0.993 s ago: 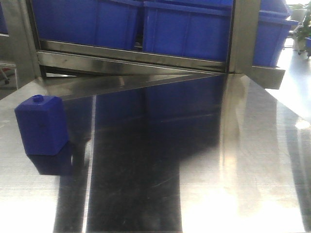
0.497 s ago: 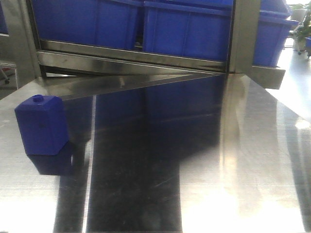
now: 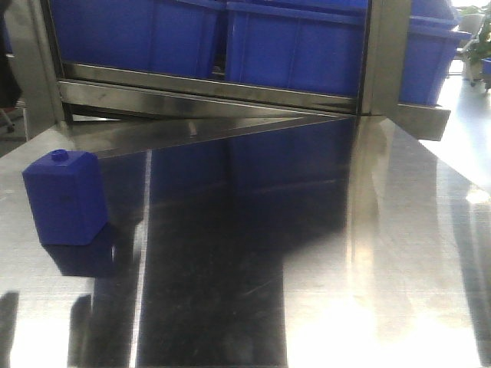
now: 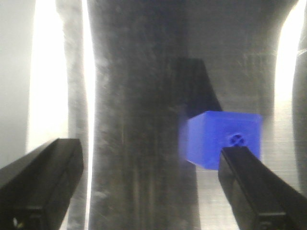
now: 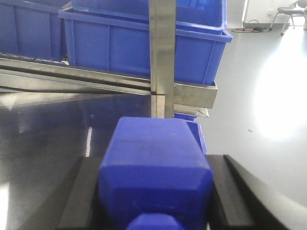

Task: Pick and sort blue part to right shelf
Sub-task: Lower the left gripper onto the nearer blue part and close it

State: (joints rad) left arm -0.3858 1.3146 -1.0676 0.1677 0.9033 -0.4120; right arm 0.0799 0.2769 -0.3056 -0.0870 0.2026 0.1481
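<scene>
**Blue part clamped in the right gripper, facing the shelf**

The right gripper (image 5: 154, 165) is clenched on the blue part (image 5: 153, 143), a tall, narrow blue plastic block with sloped shoulders. Its chunky cap points back toward the wrist camera, and a black finger presses each side. Ahead of this gripper and somewhat higher stands the right shelf (image 5: 96, 79), a stainless-steel rack with a flat front rail and a square upright post (image 5: 162, 52). Deep blue plastic bins (image 5: 144, 43) sit side by side on it.

The left gripper (image 4: 153, 153) hangs released, its black fingers spread wide over the brushed stainless-steel worktop (image 4: 134, 96). A tall blue block with a tiny knob (image 4: 216, 136) stands upright ahead of it, partly hidden behind one fingertip.

The worktop is mirror-bright. It reflects the bins as dark blue bands and throws back broad white glare. Beyond the right gripper's outer side, past the shelf's end, lie a glossy grey floor (image 5: 268, 110) and a distant chair (image 5: 288, 9).
</scene>
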